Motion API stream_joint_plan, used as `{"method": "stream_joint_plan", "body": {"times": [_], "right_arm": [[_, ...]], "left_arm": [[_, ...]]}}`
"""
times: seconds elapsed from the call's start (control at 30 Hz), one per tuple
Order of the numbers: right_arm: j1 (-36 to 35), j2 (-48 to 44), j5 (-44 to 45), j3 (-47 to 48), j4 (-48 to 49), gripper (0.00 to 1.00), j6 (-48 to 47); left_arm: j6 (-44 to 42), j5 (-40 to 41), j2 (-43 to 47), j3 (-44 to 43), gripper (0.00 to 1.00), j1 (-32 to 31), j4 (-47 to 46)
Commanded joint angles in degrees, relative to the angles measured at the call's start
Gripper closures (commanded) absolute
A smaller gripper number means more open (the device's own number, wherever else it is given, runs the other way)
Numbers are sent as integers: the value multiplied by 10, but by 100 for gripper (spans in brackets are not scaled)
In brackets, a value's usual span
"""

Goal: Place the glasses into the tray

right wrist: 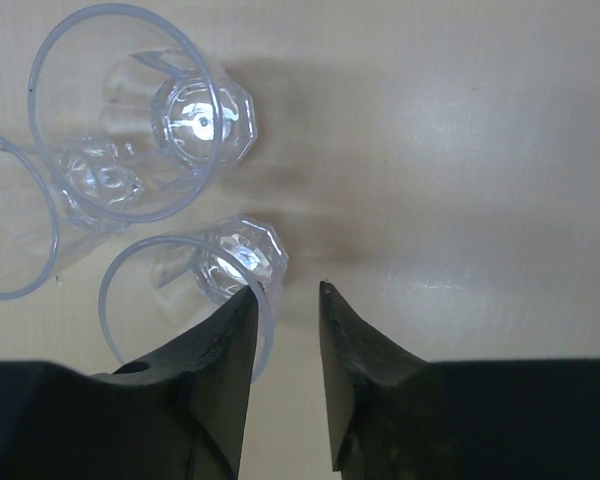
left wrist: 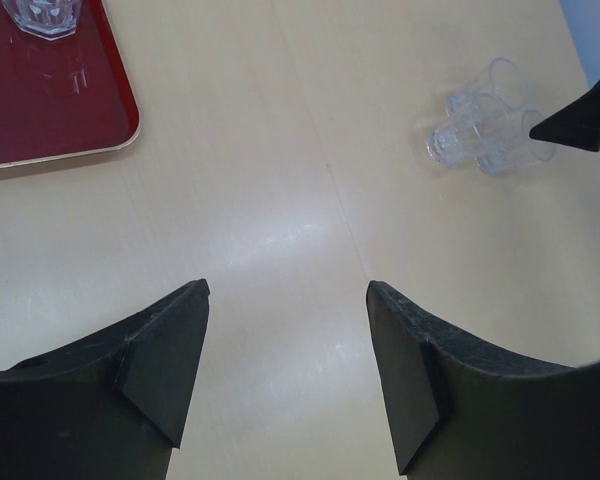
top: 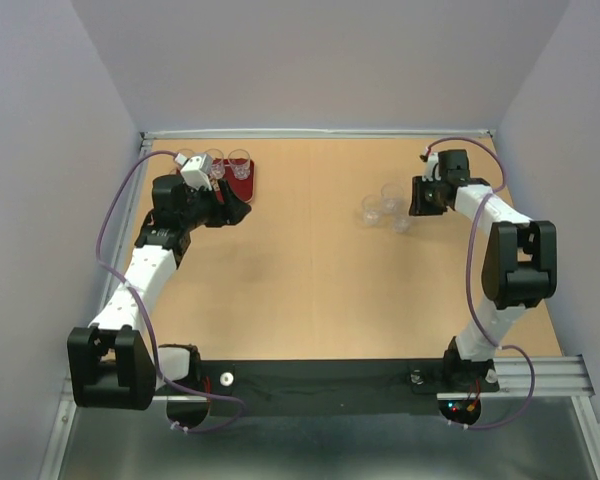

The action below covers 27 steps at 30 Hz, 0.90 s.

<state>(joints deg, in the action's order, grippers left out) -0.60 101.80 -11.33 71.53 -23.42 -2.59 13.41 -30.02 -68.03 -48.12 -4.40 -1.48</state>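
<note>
Currently the dark red tray (top: 246, 186) lies at the far left of the desk (top: 310, 280), and three glasses (top: 213, 160) stand in a row along its far part. The left tool (left wrist: 288, 290) hangs over bare desk just beside the tray's near right corner, with its fingers (left wrist: 165, 350) spread wide and nothing between them. In its wrist view one corner of the tray and the base of one clear cup (left wrist: 42, 15) on it are visible.

Three more cups (top: 388, 208) stand bunched together, mouths up, on the far right half of the desk, well apart from the tray. The right tool (right wrist: 286, 290) is low at the right side of that bunch. Its fingers (right wrist: 370, 390) are drawn close but not together, and a narrow strip of desk and part of the nearest cup's rim show in the gap. One finger reaches into the nearest cup's mouth, its rim passing between the two fingers; nothing is clamped.
</note>
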Motion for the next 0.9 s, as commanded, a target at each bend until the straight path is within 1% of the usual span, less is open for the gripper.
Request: {"method": "stream_joint_plan", "body": {"times": [0.0,0.03,0.07,0.1,0.13,0.17,0.3,0.4,0.53,0.57,0.6,0.63,0.67,0.73,0.77,0.8,0.83,0.87], "right_arm": [[3,0,-28,21,1,67,10],[3,1,-29,21,0,72,11],[3,3,-33,21,-1,82,9],[3,2,-34,21,-2,88,8],[3,0,-35,21,-1,97,6],[3,-7,-35,21,-3,100,3],[3,-58,-19,2,-7,100,-18],[3,-122,-11,-20,-16,100,-47],[3,-175,-26,-55,-36,100,-67],[3,-184,-34,-67,-42,100,-70],[3,-195,-50,-74,-44,100,-73],[3,-201,-57,-80,-47,99,-73],[3,-207,-71,-89,-50,100,-73],[1,-223,-83,-96,-51,100,-74],[0,-228,-87,-103,-51,100,-74],[-5,-232,-89,-105,-51,100,-74],[-9,-236,-89,-108,-53,100,-75],[-12,-241,-84,-112,-54,100,-75]], "left_arm": [[-9,-17,20,3,24,-3,-14],[-9,-18,21,3,25,-3,-15],[-9,-24,19,3,24,-4,-16],[-7,-28,20,4,24,-4,-19],[-6,-34,19,5,25,-5,-23],[-3,-49,18,7,24,-7,-27],[12,-91,8,9,25,-21,-48],[28,-111,-4,11,24,-49,-63],[83,-111,-37,1,24,-116,-98],[110,-95,-53,-3,24,-136,-102],[122,-87,-61,-14,24,-171,-112],[135,-75,-68,-18,24,-193,-119],[168,-46,-84,-24,24,-226,-123],[195,-22,-101,-44,25,-263,-142],[209,5,-118,-52,25,-279,-147],[234,23,-127,-71,25,-313,-150],[244,56,-146,-81,25,-328,-150],[253,73,-156,-93,25,-343,-150]]}}
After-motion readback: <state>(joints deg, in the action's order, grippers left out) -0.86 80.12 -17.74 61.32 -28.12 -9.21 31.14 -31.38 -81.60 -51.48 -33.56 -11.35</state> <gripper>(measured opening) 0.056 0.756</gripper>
